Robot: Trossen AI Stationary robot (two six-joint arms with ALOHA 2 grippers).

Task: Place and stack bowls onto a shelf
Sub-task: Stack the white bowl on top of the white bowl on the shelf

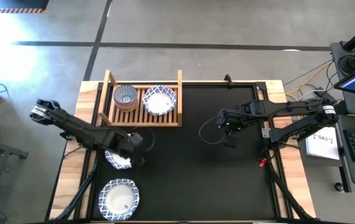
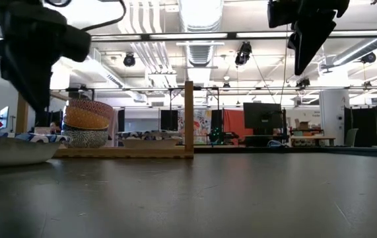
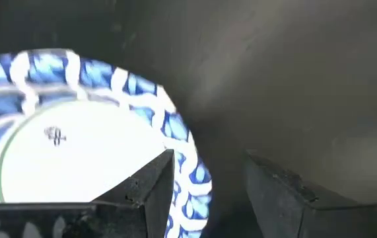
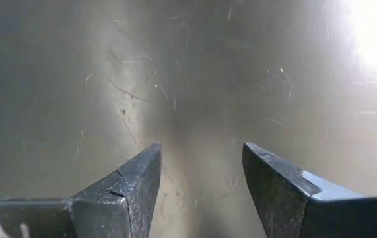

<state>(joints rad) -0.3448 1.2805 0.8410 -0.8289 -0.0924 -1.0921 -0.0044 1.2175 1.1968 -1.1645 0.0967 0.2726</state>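
Note:
The wooden shelf (image 1: 143,118) stands at the table's far left. On its slats rest a stack of small bowls (image 1: 126,96), topped by the grey-blue patterned one, and a wide white blue-rimmed bowl (image 1: 159,101). Two more wide white bowls sit on the mat, one (image 1: 117,160) under my left gripper and one (image 1: 119,198) at the near edge. My left gripper (image 3: 209,158) is open and points down. One finger (image 3: 152,182) hangs over the bowl's inside (image 3: 76,152), the other (image 3: 280,192) outside its rim (image 3: 191,172). My right gripper (image 1: 230,132) hovers open over bare mat.
The black mat (image 1: 196,180) fills the table between wooden side strips. In the low view the small-bowl stack (image 2: 86,122) sits beside the shelf's upright rail (image 2: 189,116). Cables, a keyboard and a monitor lie off the right edge.

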